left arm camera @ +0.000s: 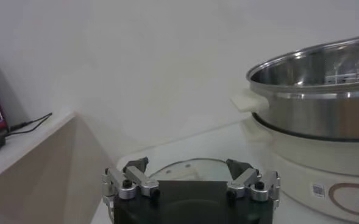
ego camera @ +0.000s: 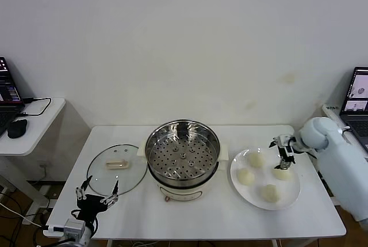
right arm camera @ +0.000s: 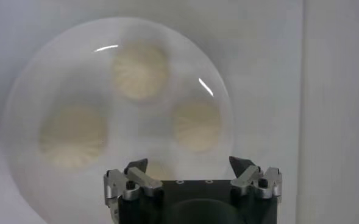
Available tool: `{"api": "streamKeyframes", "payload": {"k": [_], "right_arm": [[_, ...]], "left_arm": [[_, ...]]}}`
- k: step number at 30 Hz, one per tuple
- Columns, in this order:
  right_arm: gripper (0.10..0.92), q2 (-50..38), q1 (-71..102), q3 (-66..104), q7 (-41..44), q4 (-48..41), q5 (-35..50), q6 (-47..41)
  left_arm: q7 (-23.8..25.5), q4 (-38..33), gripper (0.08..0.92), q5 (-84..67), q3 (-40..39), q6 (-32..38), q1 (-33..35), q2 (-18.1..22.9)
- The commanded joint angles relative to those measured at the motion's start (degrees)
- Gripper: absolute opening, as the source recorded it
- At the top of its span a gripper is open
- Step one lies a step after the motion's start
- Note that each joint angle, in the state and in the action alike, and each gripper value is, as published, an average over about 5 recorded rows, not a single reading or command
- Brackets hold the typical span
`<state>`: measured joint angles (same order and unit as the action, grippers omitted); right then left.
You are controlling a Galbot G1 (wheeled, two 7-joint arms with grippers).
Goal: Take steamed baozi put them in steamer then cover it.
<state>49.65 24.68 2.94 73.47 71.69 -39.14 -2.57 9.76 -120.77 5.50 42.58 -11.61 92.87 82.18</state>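
The white table (ego camera: 190, 224) carries everything: the steamer (ego camera: 183, 158) stands open at its centre with its perforated tray bare, the cover (ego camera: 117, 169) lies flat just to the robot's left of it, and a white plate (ego camera: 290, 198) on the other side holds all four steamed baozi (ego camera: 246, 176). No bun is loaded yet, so the first pick looks to be in hand. The right gripper (ego camera: 284, 163) hangs with fingers spread directly above the bun nearest the plate's outer rim; next it probably must drop, close gently on the soft dough, and carry it across. The left gripper (ego camera: 96, 197) waits, open, at the table's near edge by the cover.
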Motion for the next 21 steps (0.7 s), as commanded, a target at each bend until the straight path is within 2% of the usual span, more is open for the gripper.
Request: {"api": "streamKeyframes", "payload": {"k": [1, 21], "right_arm": [[0.823, 3.2, -2.0, -1.7, -1.6, -5.1, -2.5, 1.0], [0.823, 7.0, -1.3, -1.1, -6.6, -9.2, -5.1, 1.3]], "left_arm": [[0.0, 0.1, 0.823, 0.0, 0.0, 0.0, 0.0, 0.2], [-0.1, 1.3, 0.823, 0.1, 0.1, 0.0, 0.6, 0.3]]}}
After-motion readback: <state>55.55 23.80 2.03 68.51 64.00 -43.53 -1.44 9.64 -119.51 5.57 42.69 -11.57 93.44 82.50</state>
